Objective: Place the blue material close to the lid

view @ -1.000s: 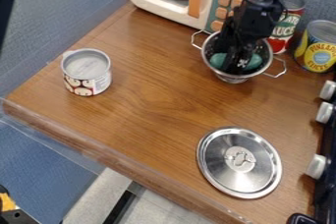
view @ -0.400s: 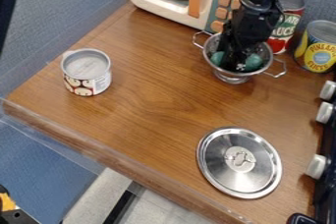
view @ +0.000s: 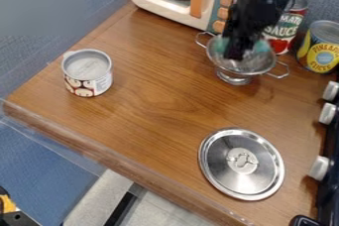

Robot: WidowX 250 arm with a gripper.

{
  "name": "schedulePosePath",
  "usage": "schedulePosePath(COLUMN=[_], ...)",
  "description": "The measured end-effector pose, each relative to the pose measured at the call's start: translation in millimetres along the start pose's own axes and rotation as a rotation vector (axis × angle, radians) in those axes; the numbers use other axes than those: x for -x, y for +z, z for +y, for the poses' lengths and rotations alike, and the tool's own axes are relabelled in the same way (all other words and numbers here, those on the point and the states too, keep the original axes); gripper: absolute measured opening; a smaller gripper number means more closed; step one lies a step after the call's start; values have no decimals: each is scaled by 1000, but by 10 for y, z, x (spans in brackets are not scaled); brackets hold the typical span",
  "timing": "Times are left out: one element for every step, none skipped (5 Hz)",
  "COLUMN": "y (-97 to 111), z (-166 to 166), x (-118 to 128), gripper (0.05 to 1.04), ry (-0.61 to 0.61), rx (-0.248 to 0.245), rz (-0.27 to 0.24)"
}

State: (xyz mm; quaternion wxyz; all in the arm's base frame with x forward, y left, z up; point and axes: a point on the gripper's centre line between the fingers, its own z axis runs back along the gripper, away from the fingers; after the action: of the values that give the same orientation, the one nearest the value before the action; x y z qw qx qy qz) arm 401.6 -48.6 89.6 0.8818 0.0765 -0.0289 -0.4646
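Lid (view: 242,164) lies flat toward the table's (view: 159,106) near right corner, knob up; a release too high or too far over could leave the cloth on its rim instead of beside it. Farther back, by the left edge, a small can (view: 88,74) stands upright, well apart from the lid. Toward the far right corner is the colander (view: 257,66), with the fingers (view: 233,51) over its bowl. They look closed narrowly on the blue material (view: 263,46), which shows to either side of them at the bowl's far side. I judge the grip bunched, so a loose fold could slip out or snag the rim or a handle, tipping the colander. Swinging out low risks the same; drifting backward could knock the red-labelled can (view: 285,30) behind.
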Motion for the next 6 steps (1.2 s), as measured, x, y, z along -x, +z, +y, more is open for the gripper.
schedulePosePath(y=[256,499,589,423,209,50], z=[-28,-67,-252,-479,-724,-931], x=[107,426,646,879,1068,1176], gripper=[462,462,462,462,462,462], ry=[28,44,10,-12,-31,-73], rx=[-20,-39,-46,2,56,94], rz=[-43,-89,-97,-77,-59,-34])
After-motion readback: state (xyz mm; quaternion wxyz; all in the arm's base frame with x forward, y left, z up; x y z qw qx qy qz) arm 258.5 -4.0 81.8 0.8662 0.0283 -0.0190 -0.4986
